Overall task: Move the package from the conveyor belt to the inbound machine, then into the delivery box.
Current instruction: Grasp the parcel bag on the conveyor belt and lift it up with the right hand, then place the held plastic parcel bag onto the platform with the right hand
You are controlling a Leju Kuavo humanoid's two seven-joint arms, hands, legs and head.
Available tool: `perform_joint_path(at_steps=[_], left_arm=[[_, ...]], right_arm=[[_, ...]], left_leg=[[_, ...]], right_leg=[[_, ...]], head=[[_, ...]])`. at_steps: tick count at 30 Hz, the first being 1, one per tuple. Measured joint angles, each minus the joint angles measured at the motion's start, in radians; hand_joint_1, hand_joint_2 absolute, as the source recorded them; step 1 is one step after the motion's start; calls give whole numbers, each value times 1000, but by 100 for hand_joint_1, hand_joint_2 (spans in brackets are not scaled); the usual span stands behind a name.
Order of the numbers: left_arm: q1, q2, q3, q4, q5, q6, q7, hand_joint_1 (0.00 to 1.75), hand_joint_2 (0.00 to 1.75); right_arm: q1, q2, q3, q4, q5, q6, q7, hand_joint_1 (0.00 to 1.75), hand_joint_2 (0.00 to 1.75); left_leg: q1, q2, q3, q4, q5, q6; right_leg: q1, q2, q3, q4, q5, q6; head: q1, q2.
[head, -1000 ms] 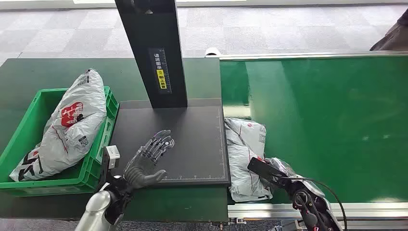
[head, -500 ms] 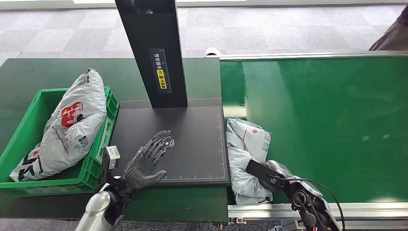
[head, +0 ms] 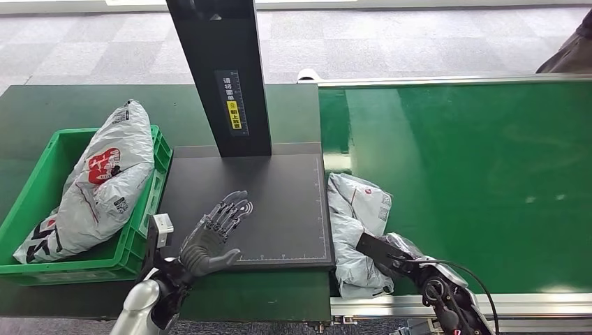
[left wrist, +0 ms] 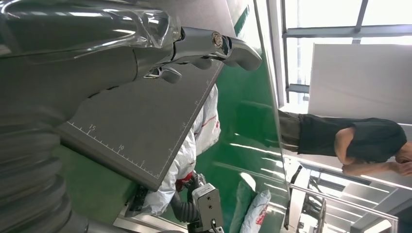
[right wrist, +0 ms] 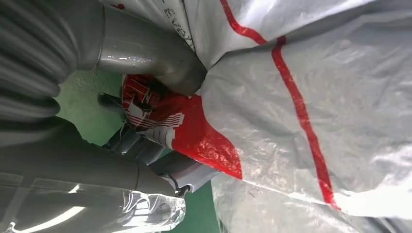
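Note:
A grey plastic package point(head: 357, 213) with red markings lies on the green conveyor belt point(head: 475, 174), at its edge beside the inbound machine's black platform point(head: 283, 188). My right hand point(head: 396, 252) grips the package's near end. In the right wrist view its thumb point(right wrist: 145, 48) presses into the crumpled package point(right wrist: 316, 97), with fingers point(right wrist: 145, 145) beneath a fold. My left hand point(head: 213, 234) hovers open over the platform's near left corner, fingers point(left wrist: 209, 41) spread above the platform point(left wrist: 141, 121). The package point(left wrist: 194, 165) appears past the platform's edge.
The green delivery box point(head: 42, 185) stands left of the platform and holds another grey package point(head: 105, 178). The machine's black column point(head: 220, 77) rises at the platform's far side. A person point(left wrist: 350, 141) stands beyond the belt.
The package has bunched up and lifted a little at its near end under my right hand's grip. My left hand has stayed in place.

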Motion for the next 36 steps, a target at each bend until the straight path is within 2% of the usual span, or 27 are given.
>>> perform_joint_path(at_steps=[6,11,15,27,33,36], left_arm=[[30,0,13,-33,4,-3,-11,0,175],[40,1,18,-35,-2,-4,-42,0,175],[39,2,18,-30,-6,-4,-61,0,175],[26,5,18,-8,-6,-2,-84,0,175],[17,5,18,-7,3,10,-87,0,175],[13,5,18,-7,4,17,-86,0,175]], right_arm=[[2,9,-40,-57,-122,-75,-79,175,175],[24,37,-111,-160,-218,-171,-148,175,175],[53,60,-169,-246,-272,-210,-200,175,175],[112,100,-262,-389,-357,-276,-277,175,175],[143,123,-295,-480,-387,-406,-368,175,175],[157,135,-297,-524,-355,-447,-392,175,175]], left_leg=[[0,0,0,0,0,0],[0,0,-1,0,0,0],[0,0,-1,0,0,0],[0,0,0,0,0,0],[0,0,-1,0,0,0],[0,0,-1,0,0,0]], right_leg=[[0,0,-1,0,0,0],[0,0,-1,0,0,0],[0,0,-1,0,0,0],[0,0,-2,0,0,0],[0,0,-2,0,0,0],[0,0,-2,0,0,0]], head=[[0,0],[0,0],[0,0],[0,0],[0,0],[0,0]])
